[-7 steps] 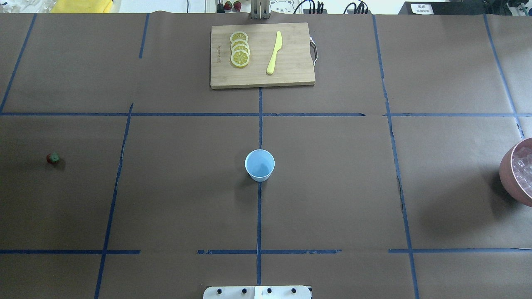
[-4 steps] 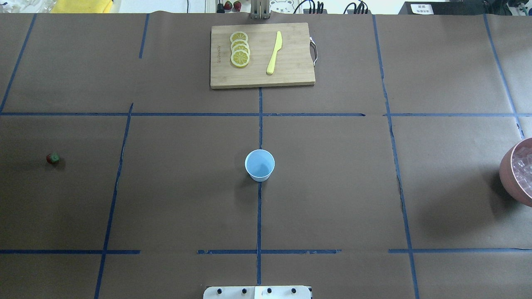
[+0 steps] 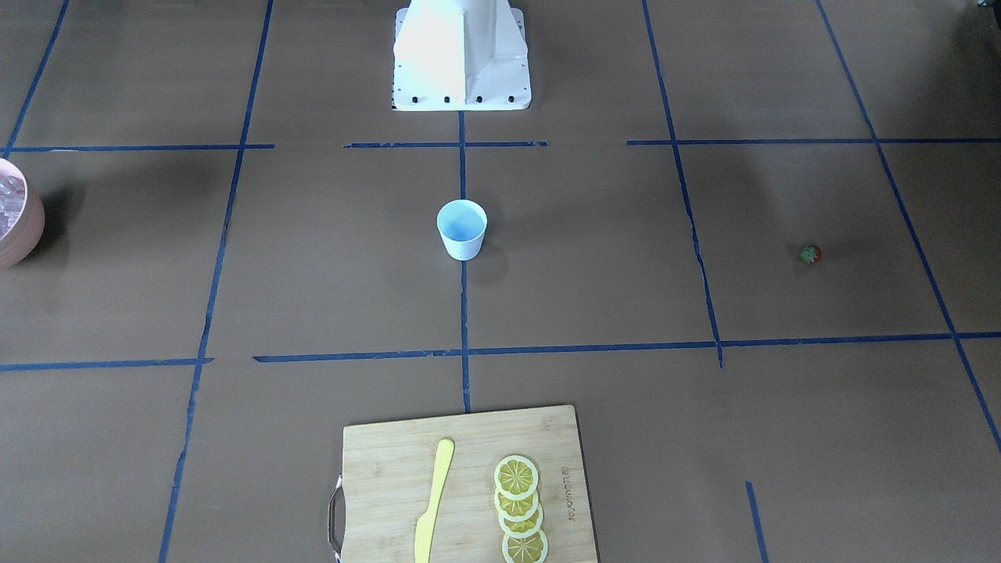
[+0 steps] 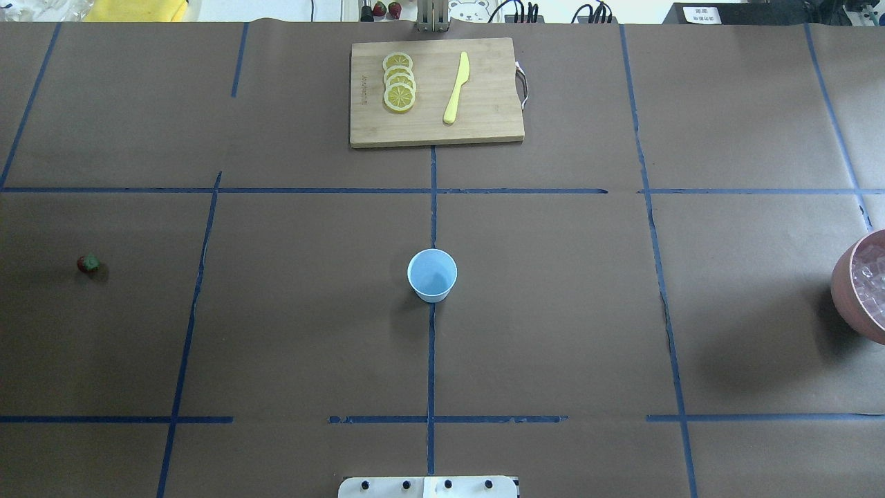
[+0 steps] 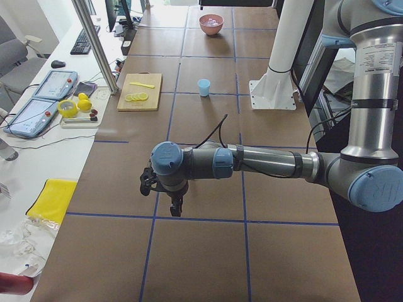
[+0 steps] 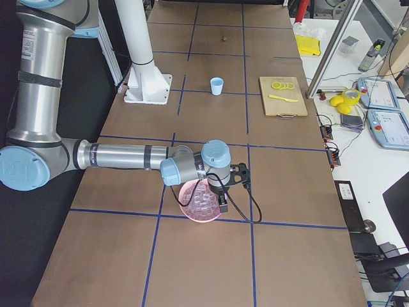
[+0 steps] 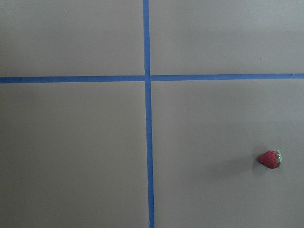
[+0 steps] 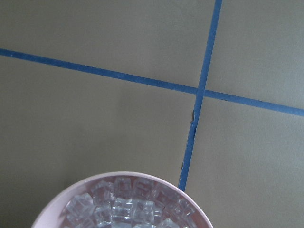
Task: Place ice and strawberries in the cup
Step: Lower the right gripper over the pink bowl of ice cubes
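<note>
Ice (image 8: 124,208) fills a pink bowl (image 4: 845,287) that sits right beneath the right hand (image 6: 222,201). In the right side view that hand points down over the bowl's rim. Its wrist camera catches the clear cubes heaped at the bottom edge of its picture. Only the side view shows this hand, so I cannot tell whether its fingers are spread or closed, or whether they have anything between them.

A strawberry (image 7: 270,159), red with a green top, lies on its side on the brown tabletop (image 4: 553,311) below the left hand (image 5: 175,206). It sits off toward the lower right of that hand's wrist picture, apart from the crossing blue tape lines (image 7: 146,78). The left hand also points down and hangs above the tabletop. It too shows only from the side, so how far open it is cannot be told.

Well apart from both hands, and between them along the tabletop, the cup (image 4: 432,275) stands upright on the middle tape line, its pale blue bottom showing.

Beyond the cup, farther from the robot than either hand, a wooden cutting board (image 4: 484,128) carries an overlapping row of lemon slices (image 4: 399,81). A yellow knife (image 4: 456,88) lies beside them.
</note>
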